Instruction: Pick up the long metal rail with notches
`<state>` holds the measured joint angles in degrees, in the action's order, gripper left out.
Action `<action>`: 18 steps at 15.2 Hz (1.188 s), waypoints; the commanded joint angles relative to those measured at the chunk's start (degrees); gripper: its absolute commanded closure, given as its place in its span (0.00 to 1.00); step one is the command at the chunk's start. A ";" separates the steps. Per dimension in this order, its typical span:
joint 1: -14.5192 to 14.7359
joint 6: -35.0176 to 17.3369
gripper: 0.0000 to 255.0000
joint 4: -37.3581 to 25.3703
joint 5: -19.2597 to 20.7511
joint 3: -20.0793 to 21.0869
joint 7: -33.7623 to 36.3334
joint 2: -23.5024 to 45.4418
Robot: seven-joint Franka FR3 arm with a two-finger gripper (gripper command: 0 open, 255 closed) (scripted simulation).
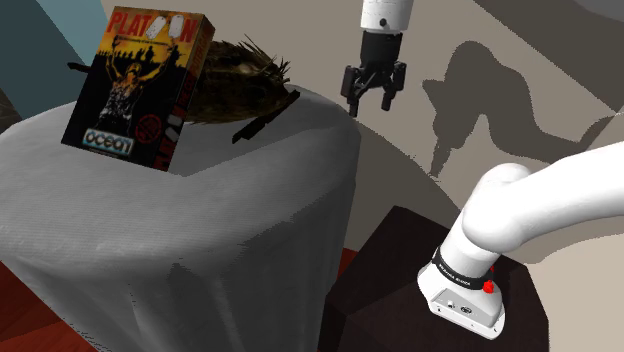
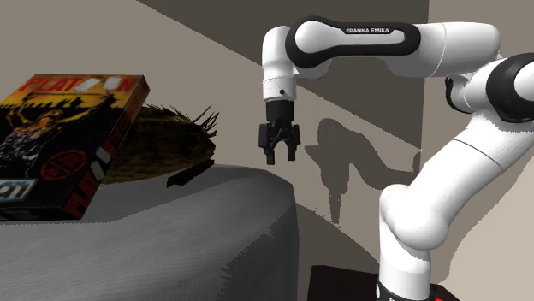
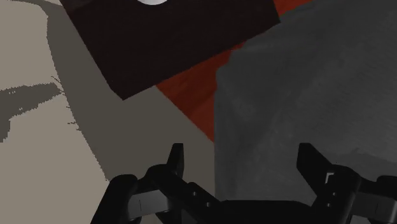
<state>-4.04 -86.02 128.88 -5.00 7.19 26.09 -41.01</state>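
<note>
The long rail (image 1: 266, 116) is a dark thin bar lying on the grey table (image 1: 200, 240) near its far edge, beside a brown spiky object (image 1: 235, 80). In the second exterior view the rail (image 2: 188, 175) lies just in front of that spiky object (image 2: 167, 141). My black gripper (image 1: 372, 100) hangs open and holds nothing, to the shoulder view's right of the rail and just past the table's rim. Seen from the second exterior view, the gripper (image 2: 279, 154) points down, a little above table height. In the wrist view the fingers (image 3: 176, 162) stand apart over the table's edge (image 3: 305, 95).
A tall game box (image 1: 140, 85) with "PLATOON" printed on it leans on the table's left part, also in the second exterior view (image 2: 64, 145). The dark stand (image 1: 430, 300) sits at the lower right on a red floor (image 3: 191, 89). Beige walls rise behind.
</note>
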 commanded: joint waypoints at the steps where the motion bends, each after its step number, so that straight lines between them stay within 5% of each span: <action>1: -1.38 -1.63 0.00 -2.12 -1.80 2.84 7.33 2.60; 8: -6.77 -6.12 0.00 -13.32 -3.70 11.97 31.30 14.13; 15: -11.50 -7.81 0.00 -28.73 1.20 19.38 55.50 28.46; 18: -11.27 -10.18 0.00 -25.75 0.94 19.21 55.35 27.82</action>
<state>-15.48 -95.45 102.62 -3.97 26.02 80.99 -13.37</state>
